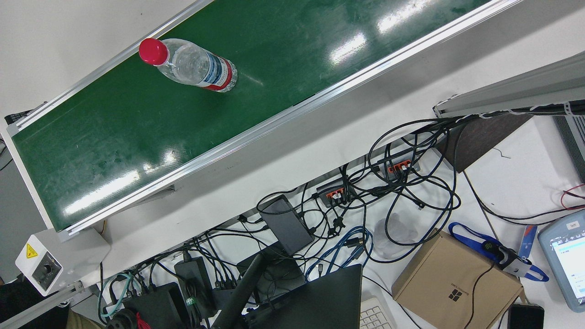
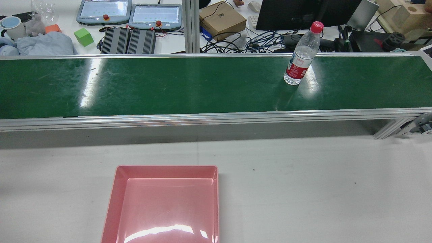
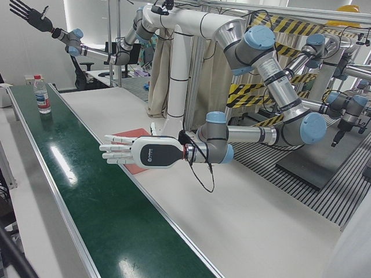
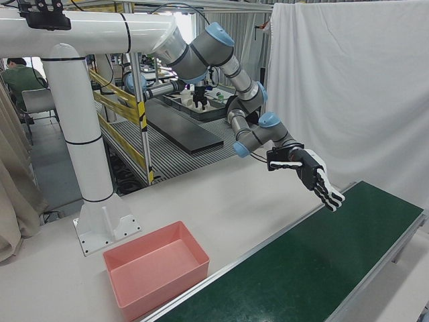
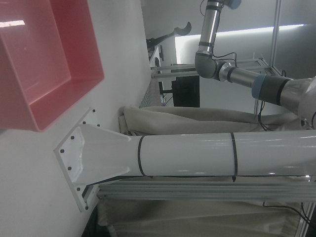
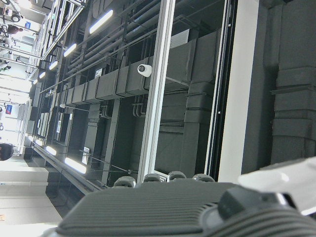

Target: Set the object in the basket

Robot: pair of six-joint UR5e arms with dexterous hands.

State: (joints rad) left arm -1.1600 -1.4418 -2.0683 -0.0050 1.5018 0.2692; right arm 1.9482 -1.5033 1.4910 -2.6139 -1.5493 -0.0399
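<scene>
Pink basket (image 2: pixel 113 199) sits empty on the white table at the near edge, robot's left side. Left hand (image 3: pixel 145 153) hovers on edge well to the left of it, fingers spread, holding nothing. Past it is the green conveyor belt (image 2: pixel 168 87). A water bottle (image 2: pixel 301 58) stands upright at the belt's far side, toward the right. Right hand (image 3: pixel 28 14) is raised high, fingers splayed, empty.

rear: high, facing forward | front: overhead | both share green belt (image 2: pixel 168 84) and bottle (image 2: pixel 301 57)

Bright overhead light, glare on belt (image 2: pixel 202 84)
</scene>
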